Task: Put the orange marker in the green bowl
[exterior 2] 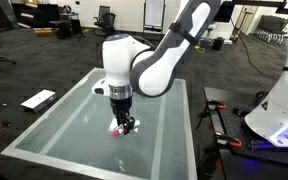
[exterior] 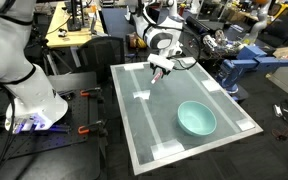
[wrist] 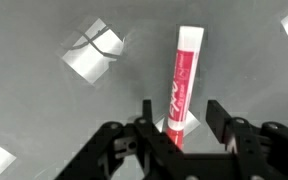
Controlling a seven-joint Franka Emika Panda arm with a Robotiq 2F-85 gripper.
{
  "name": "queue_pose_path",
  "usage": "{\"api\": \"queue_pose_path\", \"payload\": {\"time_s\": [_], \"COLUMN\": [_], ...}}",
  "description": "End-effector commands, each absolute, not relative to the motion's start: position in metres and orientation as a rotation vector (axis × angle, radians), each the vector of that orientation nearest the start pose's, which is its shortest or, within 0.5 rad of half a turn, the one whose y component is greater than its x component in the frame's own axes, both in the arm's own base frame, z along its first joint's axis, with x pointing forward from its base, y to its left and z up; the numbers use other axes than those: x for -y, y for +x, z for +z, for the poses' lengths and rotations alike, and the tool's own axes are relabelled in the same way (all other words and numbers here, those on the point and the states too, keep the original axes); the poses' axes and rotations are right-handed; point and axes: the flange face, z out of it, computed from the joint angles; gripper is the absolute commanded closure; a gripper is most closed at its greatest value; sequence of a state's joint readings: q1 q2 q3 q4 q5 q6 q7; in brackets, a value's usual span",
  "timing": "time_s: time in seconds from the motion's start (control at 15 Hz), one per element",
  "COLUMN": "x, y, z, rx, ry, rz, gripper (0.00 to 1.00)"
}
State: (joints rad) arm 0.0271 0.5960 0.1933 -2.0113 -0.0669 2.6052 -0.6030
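The marker (wrist: 183, 80) lies on the surface (wrist: 44, 120), its near end between the fingers (wrist: 220, 118) — parted, straddling it, seemingly not yet pinching. It is probably light, stiff, smooth plastic — apt to roll or pivot if caught at the tip, so mid-barrel looks safer. The bowl (exterior: 196, 120) sits well apart.

We've got the orange marker (wrist: 184, 75), reddish-pink with a white tip, running upright just right of centre in the wrist view, its lower end between the end effector's (wrist: 181, 110) parted fingers. The green bowl (exterior: 196, 131), pale teal and round, sits upright at lower right in an exterior view.
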Motion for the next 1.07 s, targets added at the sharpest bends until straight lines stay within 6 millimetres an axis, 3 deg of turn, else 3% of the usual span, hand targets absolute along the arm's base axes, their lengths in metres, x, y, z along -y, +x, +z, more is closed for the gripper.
{"api": "queue_pose_path", "payload": {"time_s": [0.0,0.27,0.67,1.0], "x": [-0.132,-0.131,-0.13,-0.118], "y": [0.595,0.596,0.593,0.592], "z": [0.159,0.158,0.176,0.217], "rx": [1.288,1.283,1.226,0.948], "ry": [-2.778,-2.78,-2.811,-2.959], "rz": [-0.009,-0.001,0.072,-0.024], "gripper": [0.71,0.99,0.95,0.95]}}
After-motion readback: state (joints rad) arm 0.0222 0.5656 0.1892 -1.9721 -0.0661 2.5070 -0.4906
